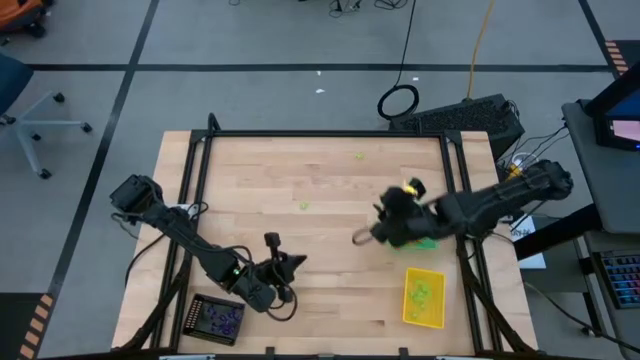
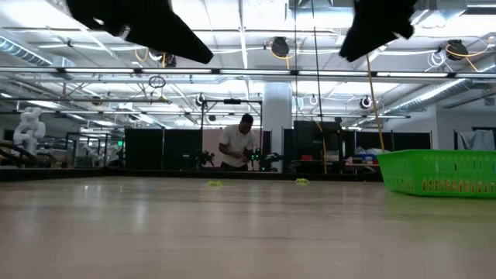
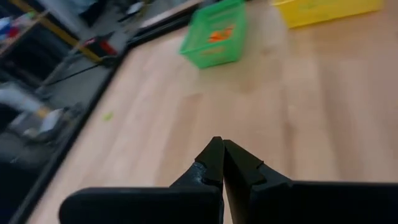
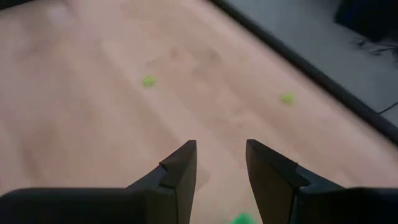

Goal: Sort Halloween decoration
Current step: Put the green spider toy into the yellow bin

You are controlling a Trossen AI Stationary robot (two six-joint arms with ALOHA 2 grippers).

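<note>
Lime-green plastic is all that remains loose on the table point(image 1: 260, 200): 2 tiny trinkets, 1 point(image 1: 304, 206) near the table's middle and 1 point(image 1: 360, 155) close to its far edge, well apart from each other. Both look light, stiff and slick, likely to skid or flip if nudged, so a pinch straight down across the widest part seems safest. The right gripper point(image 4: 221, 165) hovers above the table's right half, fingers parted to a narrow gap and holding nothing, with both trinkets ahead of it. Beneath that arm sits a green tray point(image 3: 214, 34) with orange bits inside; a yellow tray point(image 1: 423, 297) lies at the table's near right, a black tray point(image 1: 217, 319) at its near left. The left gripper point(image 3: 222, 163) waits near the black tray, pinched closed and empty.
</note>
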